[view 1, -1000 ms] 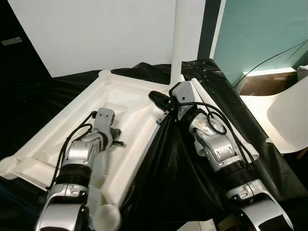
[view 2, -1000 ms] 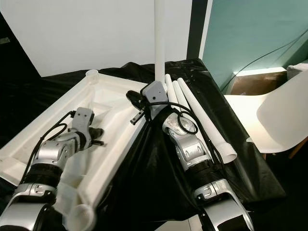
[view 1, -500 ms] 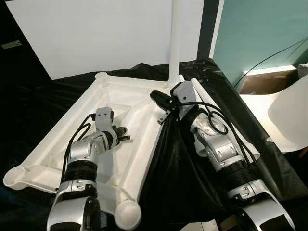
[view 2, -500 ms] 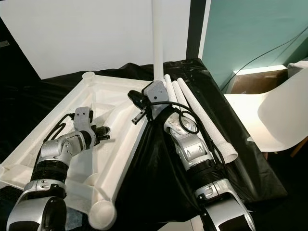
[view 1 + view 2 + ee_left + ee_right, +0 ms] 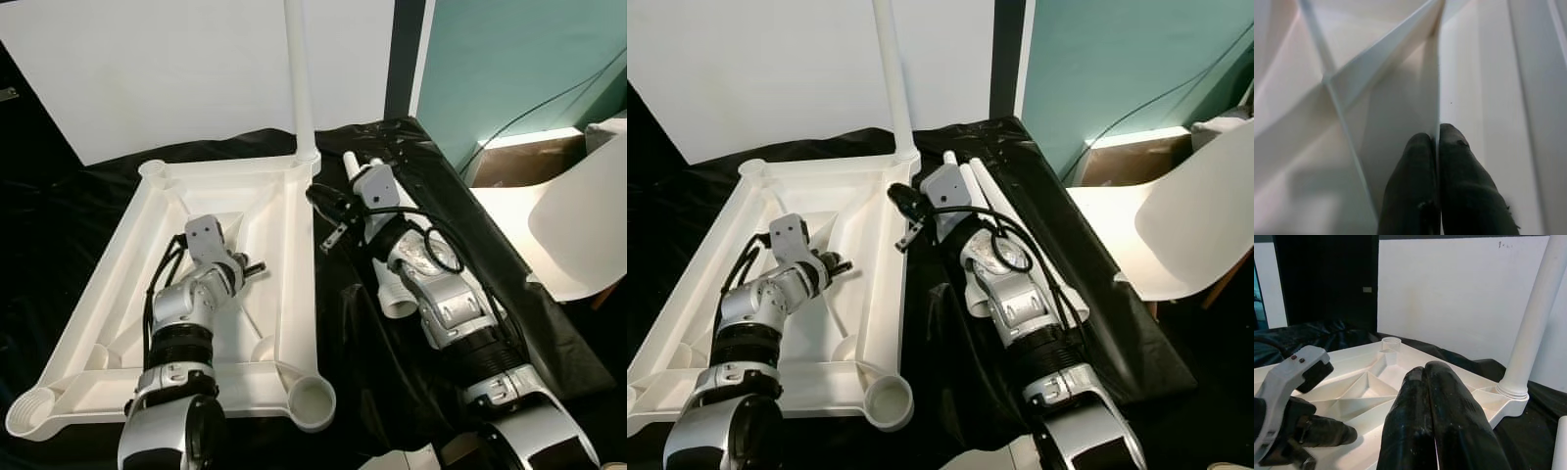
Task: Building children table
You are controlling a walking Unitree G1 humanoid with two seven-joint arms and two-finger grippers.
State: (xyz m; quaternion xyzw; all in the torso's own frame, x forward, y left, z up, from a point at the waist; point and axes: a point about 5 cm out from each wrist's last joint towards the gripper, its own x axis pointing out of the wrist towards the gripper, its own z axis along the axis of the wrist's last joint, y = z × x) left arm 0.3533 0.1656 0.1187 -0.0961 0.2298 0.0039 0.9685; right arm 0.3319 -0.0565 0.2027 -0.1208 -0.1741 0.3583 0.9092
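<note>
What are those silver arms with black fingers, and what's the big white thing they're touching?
They belong to a walking robot. Two pictures come from cameras in its head, looking down; two come from cameras on its wrists. The big white thing is a children's tabletop lying upside down on black cloth. One white leg already stands in a corner. More legs lie beside it. The left gripper pinches a thin rib under the tabletop. The right gripper, fingers shut, rests at the tabletop's edge.
</note>
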